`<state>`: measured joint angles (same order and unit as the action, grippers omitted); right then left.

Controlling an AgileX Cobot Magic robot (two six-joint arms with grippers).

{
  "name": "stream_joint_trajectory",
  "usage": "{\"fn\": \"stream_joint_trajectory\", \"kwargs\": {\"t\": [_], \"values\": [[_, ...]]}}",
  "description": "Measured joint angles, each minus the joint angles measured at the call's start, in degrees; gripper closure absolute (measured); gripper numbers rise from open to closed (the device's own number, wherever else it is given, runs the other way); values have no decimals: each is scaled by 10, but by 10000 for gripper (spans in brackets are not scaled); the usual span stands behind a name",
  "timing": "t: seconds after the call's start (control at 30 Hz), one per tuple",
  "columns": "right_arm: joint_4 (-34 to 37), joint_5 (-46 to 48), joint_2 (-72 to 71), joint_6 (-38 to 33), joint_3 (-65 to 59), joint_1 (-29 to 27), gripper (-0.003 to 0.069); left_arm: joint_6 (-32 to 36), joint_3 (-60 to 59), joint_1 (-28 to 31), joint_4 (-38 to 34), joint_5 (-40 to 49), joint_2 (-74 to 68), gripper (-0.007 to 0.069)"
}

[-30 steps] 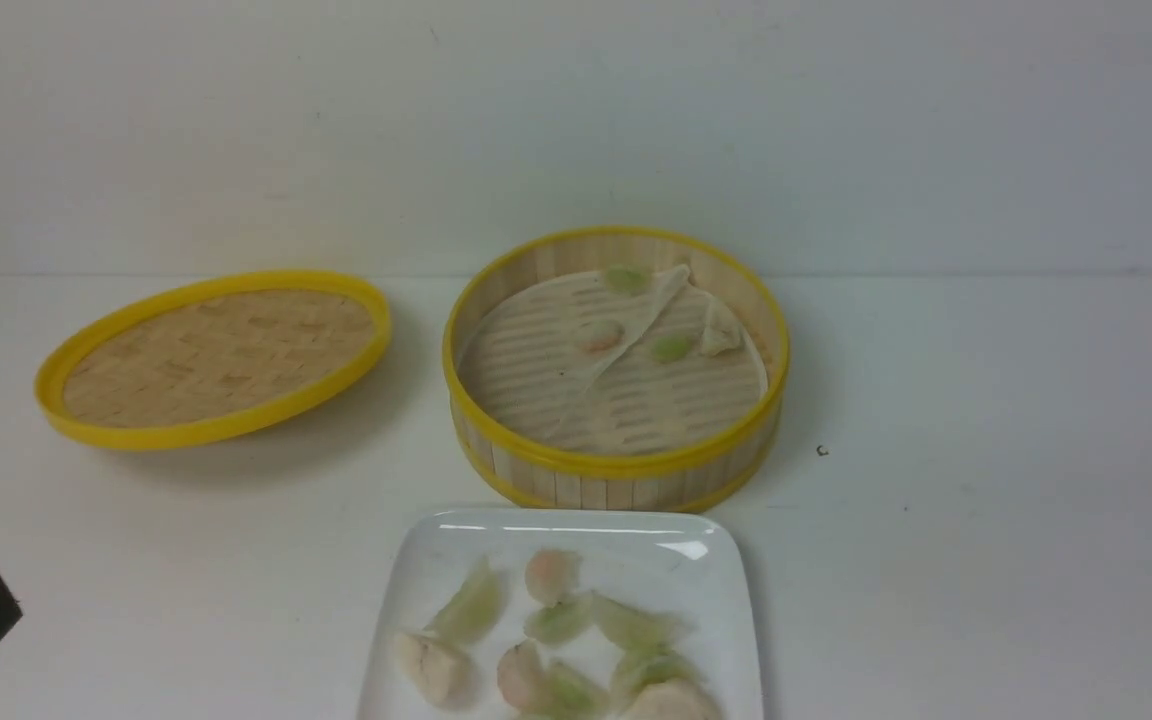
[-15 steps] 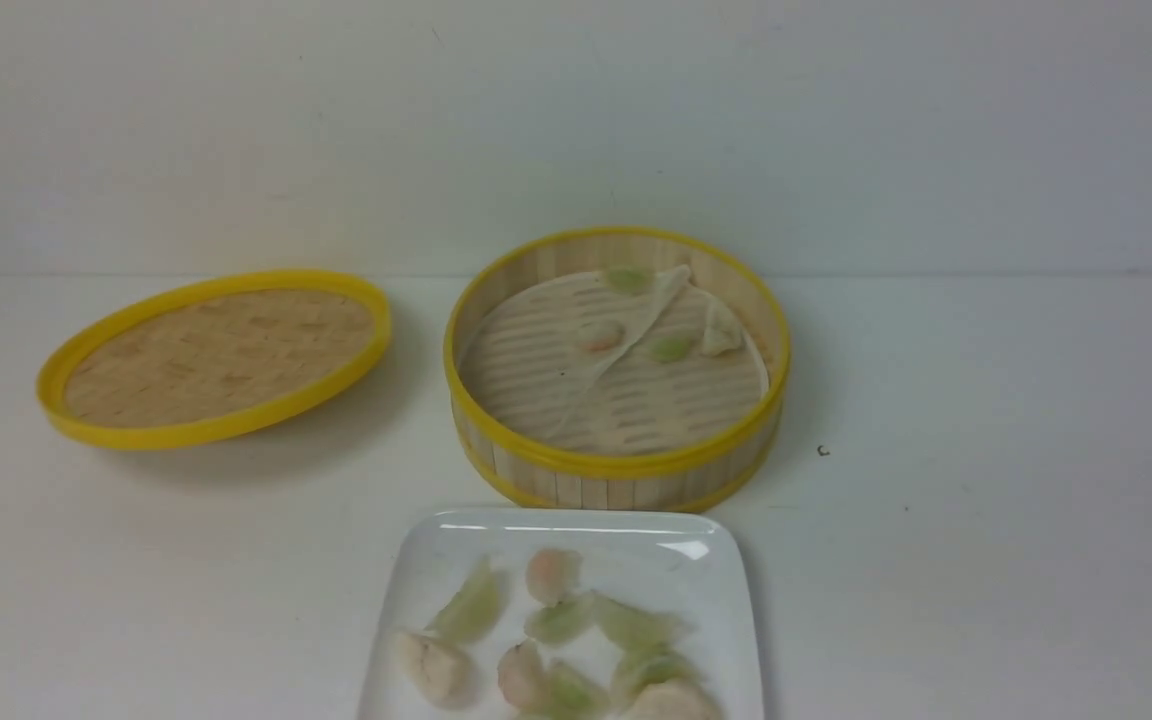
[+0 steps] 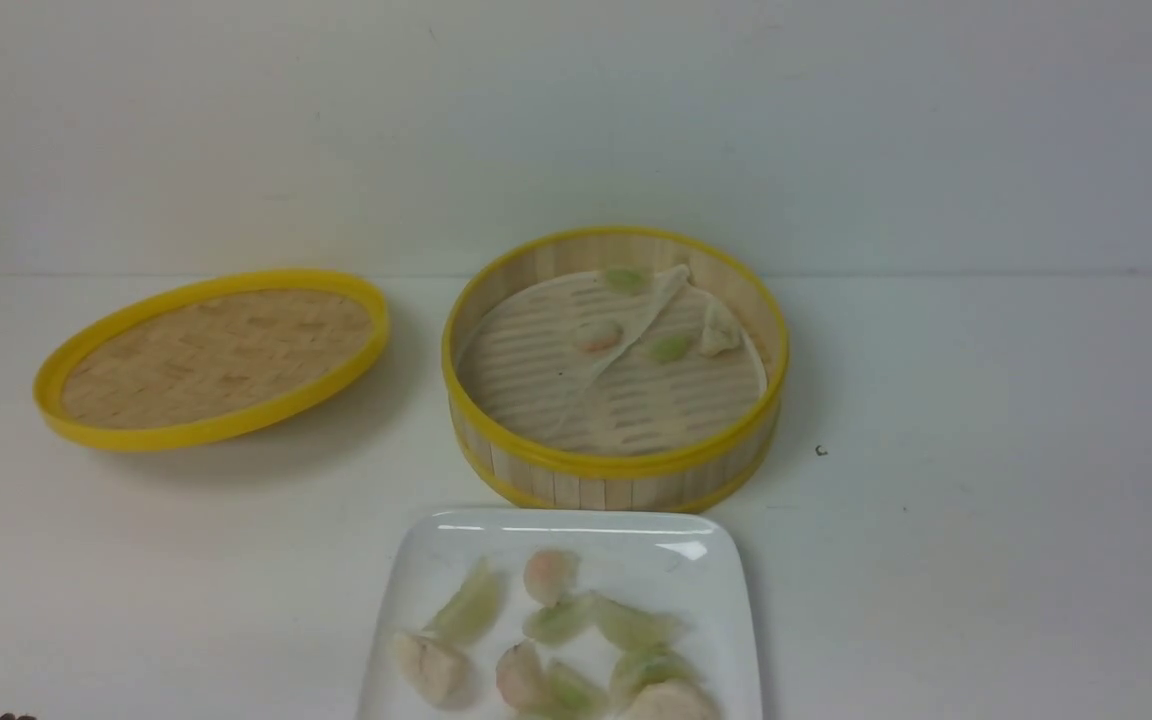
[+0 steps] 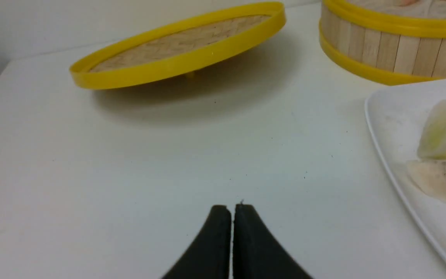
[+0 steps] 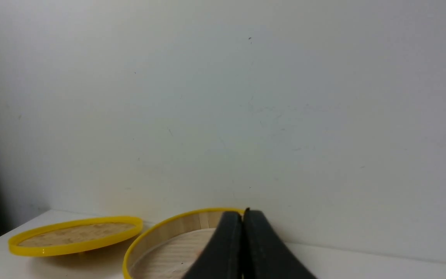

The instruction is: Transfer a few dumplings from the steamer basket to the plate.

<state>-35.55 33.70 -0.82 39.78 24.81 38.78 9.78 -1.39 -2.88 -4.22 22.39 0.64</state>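
Observation:
The steamer basket (image 3: 616,470) stands mid-table with a few dumplings on its crumpled paper: a green one (image 3: 624,279), a pinkish one (image 3: 599,336) and a green one (image 3: 669,348). The white plate (image 3: 576,535) in front of it holds several dumplings (image 3: 471,605). Neither arm shows in the front view. My left gripper (image 4: 232,207) is shut and empty, low over bare table beside the plate (image 4: 385,116) and its dumplings (image 4: 441,133). My right gripper (image 5: 242,213) is shut and empty, raised in front of the basket (image 5: 161,228).
The yellow-rimmed woven lid (image 3: 211,355) lies tilted to the left of the basket; it also shows in the left wrist view (image 4: 180,50) and the right wrist view (image 5: 76,234). A white wall stands behind the table.
The left arm's dark tip at the front view's lower left edge has drawn back out of that view. Basket, plate and dumplings have not moved.

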Motion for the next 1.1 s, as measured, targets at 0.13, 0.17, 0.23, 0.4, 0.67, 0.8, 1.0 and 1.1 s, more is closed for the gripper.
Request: {"fn": "stream_joint_trajectory", "kwargs": {"t": [0.13, 0.17, 0.23, 0.4, 0.67, 0.8, 1.0, 1.1], "values": [[0, 0, 0, 0, 0, 0, 673, 0, 0, 0, 1, 0, 0, 631], [0, 0, 0, 0, 0, 0, 673, 0, 0, 0, 1, 0, 0, 631], [0, 0, 0, 0, 0, 0, 673, 0, 0, 0, 1, -1, 0, 631], [0, 0, 0, 0, -1, 0, 673, 0, 0, 0, 2, -1, 0, 631], [0, 0, 0, 0, -1, 0, 673, 0, 0, 0, 2, -1, 0, 631], [29, 0, 0, -11, -1, 0, 673, 0, 0, 0, 2, -1, 0, 631], [242, -37, 0, -193, -2, 0, 673, 0, 0, 0, 2, -1, 0, 631], [328, -69, 0, -280, -2, 0, 673, 0, 0, 0, 2, -1, 0, 631]]}}
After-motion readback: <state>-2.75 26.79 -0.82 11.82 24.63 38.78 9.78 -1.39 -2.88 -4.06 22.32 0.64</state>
